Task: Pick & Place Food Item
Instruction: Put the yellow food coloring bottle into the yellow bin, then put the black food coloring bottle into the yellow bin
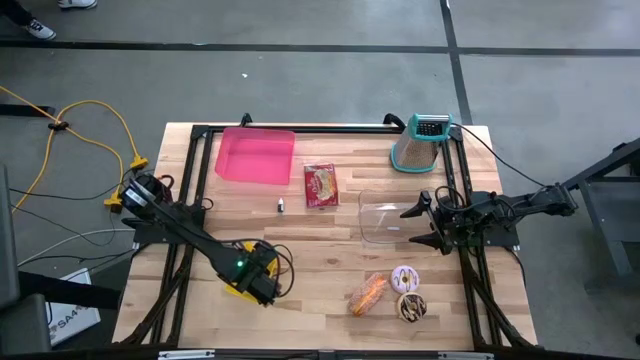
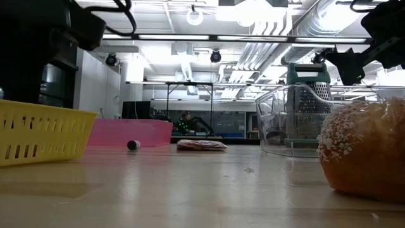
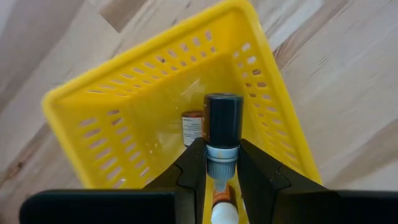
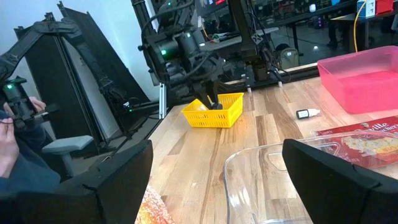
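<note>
A yellow slotted basket (image 1: pixel 243 280) stands on the wooden table near its front left. My left gripper (image 3: pixel 222 152) hangs over it, pointing down, shut on a small bottle (image 3: pixel 222 124) with a dark body and a pale grey cap. The dark end reaches down inside the basket (image 3: pixel 155 106). A small labelled thing (image 3: pixel 193 127) lies on the basket floor. My right gripper (image 1: pixel 425 222) waits open at the table's right, level, beside a clear tub (image 1: pixel 385 220). My left gripper pinches the bottle between its two fingers (image 3: pixel 194 165) at the grey cap (image 3: pixel 221 167), just behind the dark body. The fingers come from above, pointing down along the bottle. The bottle hangs cap up, between the basket's walls; whether it touches the floor I cannot tell.
A bread roll (image 1: pixel 368 293) and two donuts (image 1: pixel 405 278) lie near the front right. A snack packet (image 1: pixel 321 185), a pink tray (image 1: pixel 256 156) and a teal grater (image 1: pixel 420 143) stand farther back. A tiny dark vial (image 1: pixel 282 205) lies mid-table.
</note>
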`<state>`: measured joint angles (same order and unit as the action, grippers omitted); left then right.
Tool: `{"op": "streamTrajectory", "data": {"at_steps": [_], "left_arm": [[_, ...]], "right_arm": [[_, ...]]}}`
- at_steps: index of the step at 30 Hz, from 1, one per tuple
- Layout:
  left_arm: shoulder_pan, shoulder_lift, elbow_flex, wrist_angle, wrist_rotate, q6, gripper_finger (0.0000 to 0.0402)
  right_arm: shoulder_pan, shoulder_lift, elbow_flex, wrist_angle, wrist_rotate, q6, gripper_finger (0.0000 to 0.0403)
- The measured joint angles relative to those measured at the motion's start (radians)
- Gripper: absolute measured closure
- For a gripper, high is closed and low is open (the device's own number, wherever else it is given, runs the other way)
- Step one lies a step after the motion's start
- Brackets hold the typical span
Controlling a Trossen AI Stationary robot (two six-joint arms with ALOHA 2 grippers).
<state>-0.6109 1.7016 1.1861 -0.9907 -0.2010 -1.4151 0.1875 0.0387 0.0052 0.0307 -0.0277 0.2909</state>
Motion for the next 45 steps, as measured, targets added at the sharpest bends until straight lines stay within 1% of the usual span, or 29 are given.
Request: {"op": "streamTrajectory", "data": {"at_steps": [13,17,23,26,41,45], "left_arm": [[-0.011,0.063,0.000,0.043,0.027,-0.058,0.0336],[-0.014,0.063,0.000,0.044,0.023,-0.060,0.0331],[-0.014,0.063,0.000,0.045,0.014,-0.059,0.0297],[-0.014,0.062,0.000,0.045,0.013,-0.053,0.0288],[-0.014,0.061,0.000,0.045,0.013,-0.055,0.0284],[-0.014,0.014,0.000,0.040,0.010,-0.047,0.0284]], "right_arm": [[0.000,0.000,0.000,0.000,0.000,0.000,0.0055],[0.000,0.000,0.000,0.000,0.000,0.000,0.0055],[0.000,0.000,0.000,0.000,0.001,0.000,0.0055],[0.000,0.000,0.000,0.000,0.001,0.000,0.0055],[0.000,0.000,0.000,0.000,0.002,0.000,0.0055],[0.000,0.000,0.000,0.000,0.002,0.000,0.0055]]}}
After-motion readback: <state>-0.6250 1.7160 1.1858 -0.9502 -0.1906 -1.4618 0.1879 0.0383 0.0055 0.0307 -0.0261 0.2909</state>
